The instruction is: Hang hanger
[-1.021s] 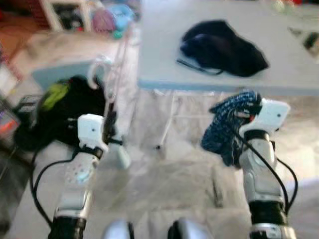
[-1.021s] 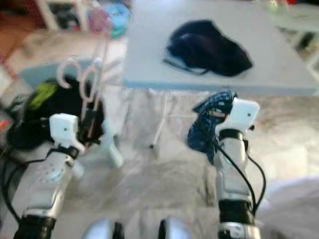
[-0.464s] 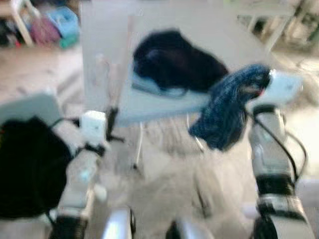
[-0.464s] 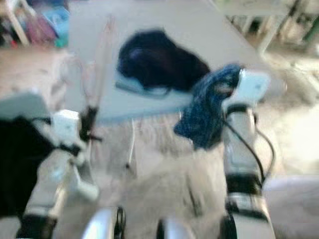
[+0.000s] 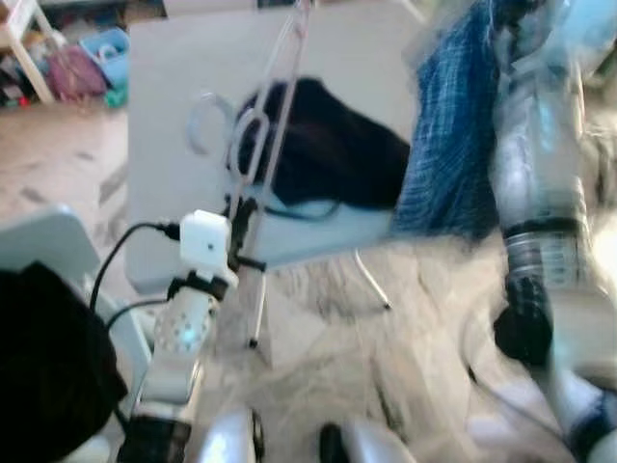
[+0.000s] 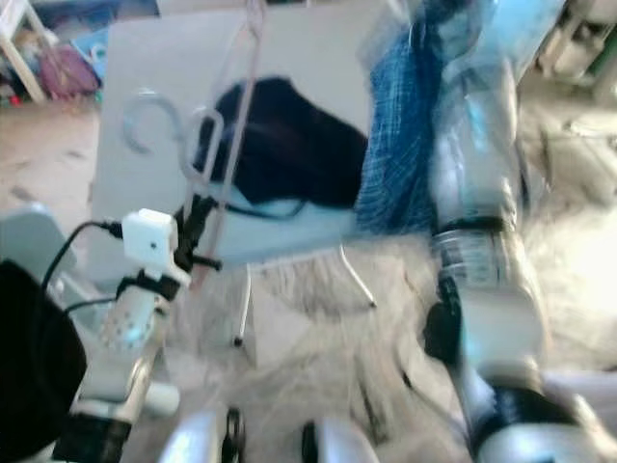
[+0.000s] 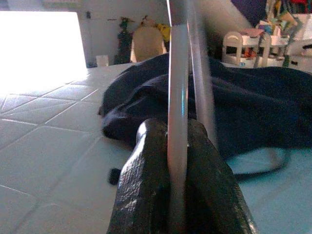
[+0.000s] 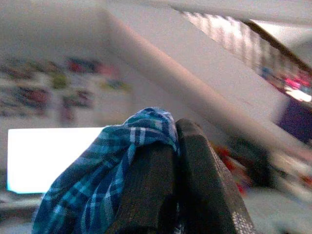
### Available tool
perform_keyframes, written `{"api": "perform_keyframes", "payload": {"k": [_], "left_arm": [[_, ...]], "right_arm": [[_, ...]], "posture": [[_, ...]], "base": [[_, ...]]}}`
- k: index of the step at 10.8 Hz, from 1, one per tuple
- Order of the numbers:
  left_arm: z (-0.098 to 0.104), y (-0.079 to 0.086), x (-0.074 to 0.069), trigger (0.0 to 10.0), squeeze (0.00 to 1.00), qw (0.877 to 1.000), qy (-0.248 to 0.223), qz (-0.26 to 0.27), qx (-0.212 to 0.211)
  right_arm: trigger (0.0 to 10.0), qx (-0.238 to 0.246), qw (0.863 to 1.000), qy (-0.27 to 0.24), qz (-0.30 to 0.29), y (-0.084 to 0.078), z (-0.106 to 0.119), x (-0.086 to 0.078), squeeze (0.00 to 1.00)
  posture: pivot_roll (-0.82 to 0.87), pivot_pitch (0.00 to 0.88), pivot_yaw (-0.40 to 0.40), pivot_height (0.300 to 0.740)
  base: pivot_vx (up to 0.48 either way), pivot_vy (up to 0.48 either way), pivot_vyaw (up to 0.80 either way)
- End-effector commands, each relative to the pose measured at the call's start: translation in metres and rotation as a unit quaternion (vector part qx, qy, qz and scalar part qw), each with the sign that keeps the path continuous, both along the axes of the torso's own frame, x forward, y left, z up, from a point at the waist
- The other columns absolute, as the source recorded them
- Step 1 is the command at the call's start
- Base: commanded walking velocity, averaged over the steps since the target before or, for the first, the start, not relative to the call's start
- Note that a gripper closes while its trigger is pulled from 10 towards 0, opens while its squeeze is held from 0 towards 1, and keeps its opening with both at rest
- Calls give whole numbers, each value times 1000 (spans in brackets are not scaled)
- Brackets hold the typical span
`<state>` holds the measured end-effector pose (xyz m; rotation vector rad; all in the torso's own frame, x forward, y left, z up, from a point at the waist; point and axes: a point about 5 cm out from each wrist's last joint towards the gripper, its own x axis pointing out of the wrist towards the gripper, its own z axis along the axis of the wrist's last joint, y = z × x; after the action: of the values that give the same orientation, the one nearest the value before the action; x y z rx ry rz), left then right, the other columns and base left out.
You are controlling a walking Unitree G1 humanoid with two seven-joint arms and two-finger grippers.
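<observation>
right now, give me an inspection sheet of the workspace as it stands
surface: pale grey folding table, a dark navy crumpled garment lying on it.
job's things: pale pink plastic hangers held upright in front of the table; blue plaid cloth hanging beside the table's right edge.
clutter: black fabric heap at the robot's left; colourful bags and bins on the floor beyond.
grippers: left tool shut on the hanger stems; right tool raised high, shut on the plaid cloth.
cables: black cable looping from the left wrist; a dark cord trailing from the navy garment.
surroundings: pale tiled floor, blurred furniture behind.
</observation>
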<state>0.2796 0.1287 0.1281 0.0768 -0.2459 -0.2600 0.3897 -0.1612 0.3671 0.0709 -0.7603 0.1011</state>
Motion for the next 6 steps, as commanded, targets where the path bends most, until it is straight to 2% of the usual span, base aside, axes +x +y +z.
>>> {"api": "perform_keyframes", "payload": {"k": [1,2,3,4,5,6], "left_arm": [[-8,10,3,10000,0,999,24,39,10],[-8,11,3,10000,0,998,24,51,10],[-10,11,1,10000,0,997,23,67,12],[-10,11,0,10000,0,997,24,70,12],[-10,11,-2,10000,0,997,24,72,12],[-10,12,-2,10000,0,997,23,75,12]], "right_arm": [[0,13,1000,-11,26,9,13,2,0],[0,26,998,-34,51,23,33,1,0],[0,43,995,-45,82,39,41,1,0],[4235,21,997,2,80,51,15,9,0],[10000,-21,993,103,47,56,-30,23,0],[10000,-51,950,306,11,47,-122,32,1000]], "posture": [[25,166,-68,740],[36,163,-79,740],[52,163,-90,740],[57,163,-92,740],[56,167,-89,740],[48,170,-84,740]], "base": [[0,0,0],[0,0,0],[0,0,0],[0,0,0],[0,0,0],[0,0,0]]}}
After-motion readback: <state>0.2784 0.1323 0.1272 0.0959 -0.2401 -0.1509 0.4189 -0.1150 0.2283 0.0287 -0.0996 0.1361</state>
